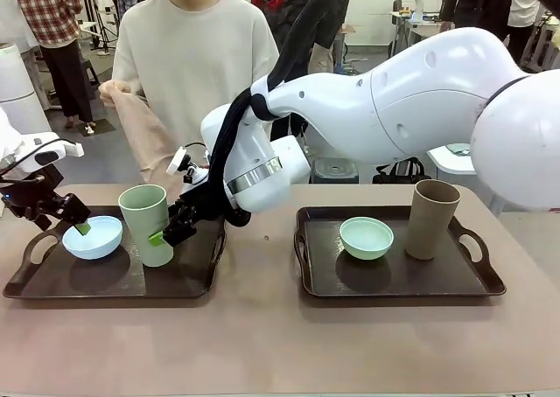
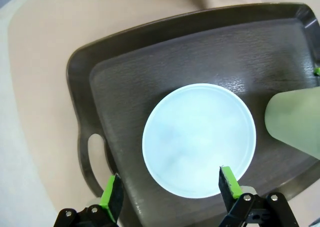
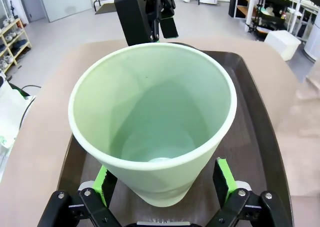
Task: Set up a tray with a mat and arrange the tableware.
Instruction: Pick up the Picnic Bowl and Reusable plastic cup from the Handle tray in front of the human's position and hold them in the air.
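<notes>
Left gripper (image 2: pixel 170 187): jaws open, over the matte pale blue round bowl (image 2: pixel 199 139) on the left dark tray (image 2: pixel 80 77). Right gripper (image 3: pixel 165 179): jaws open, either side of the tall light green handleless cup (image 3: pixel 152 112), just right of the bowl. Both probably light, rigid, smooth. Pinch bowl rim, cup mid-wall.

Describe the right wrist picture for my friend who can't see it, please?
A light green cup stands upright on a dark tray, seen close up from above, between the two open green-padded fingers of the right gripper. Past the cup, the left gripper hangs over the tray's far end, with the tan table around it.
</notes>
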Robot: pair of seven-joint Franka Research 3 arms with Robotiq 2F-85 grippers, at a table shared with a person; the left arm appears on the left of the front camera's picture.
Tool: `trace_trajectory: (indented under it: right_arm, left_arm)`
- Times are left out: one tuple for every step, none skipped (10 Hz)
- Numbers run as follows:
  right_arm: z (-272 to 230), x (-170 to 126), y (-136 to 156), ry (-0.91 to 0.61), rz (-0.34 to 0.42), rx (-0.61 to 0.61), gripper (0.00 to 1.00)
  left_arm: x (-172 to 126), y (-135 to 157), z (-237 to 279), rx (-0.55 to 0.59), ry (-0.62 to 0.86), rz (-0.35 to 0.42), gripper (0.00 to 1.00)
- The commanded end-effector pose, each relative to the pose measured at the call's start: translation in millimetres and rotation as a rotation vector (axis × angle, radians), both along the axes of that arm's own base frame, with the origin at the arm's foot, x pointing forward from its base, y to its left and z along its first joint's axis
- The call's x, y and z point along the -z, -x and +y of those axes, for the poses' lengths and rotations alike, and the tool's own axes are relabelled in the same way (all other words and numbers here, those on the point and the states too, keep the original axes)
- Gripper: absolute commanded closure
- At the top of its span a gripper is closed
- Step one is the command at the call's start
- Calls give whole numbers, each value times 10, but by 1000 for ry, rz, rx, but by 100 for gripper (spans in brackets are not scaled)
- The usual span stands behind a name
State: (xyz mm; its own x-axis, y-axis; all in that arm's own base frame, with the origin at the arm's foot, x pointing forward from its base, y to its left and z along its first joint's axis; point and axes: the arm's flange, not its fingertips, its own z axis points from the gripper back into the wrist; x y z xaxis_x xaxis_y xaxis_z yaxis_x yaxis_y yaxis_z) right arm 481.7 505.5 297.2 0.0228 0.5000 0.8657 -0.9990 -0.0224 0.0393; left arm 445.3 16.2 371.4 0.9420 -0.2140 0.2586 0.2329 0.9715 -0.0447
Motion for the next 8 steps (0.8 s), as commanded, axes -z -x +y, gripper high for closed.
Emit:
trace_trajectory:
  right_arm:
    - [107,79,-37,-32,28,-10,0]
    - [136,99,-41,-33,33,-20,0]
    - [167,101,-60,-34,35,-24,0]
    - [178,113,-55,-35,35,-29,0]
    - [171,110,-65,-37,33,-32,0]
    - [159,119,-51,-38,34,-36,0]
    - [162,122,-57,-43,34,-34,0]
    - [151,136,-44,-46,32,-36,0]
  left_arm:
    - [67,-81,-20,-22,2,-3,0]
    - [90,-133,-26,-37,-3,-8,0]
    - [90,-209,-33,-46,-8,-4,0]
    - [121,-253,-47,-53,-13,-9,0]
    - [137,-345,-38,-63,-6,-14,0]
    - [153,-389,-45,-82,0,-21,0]
    - [150,-442,-34,-94,-6,-19,0]
    - [169,-447,-24,-102,-9,-19,0]
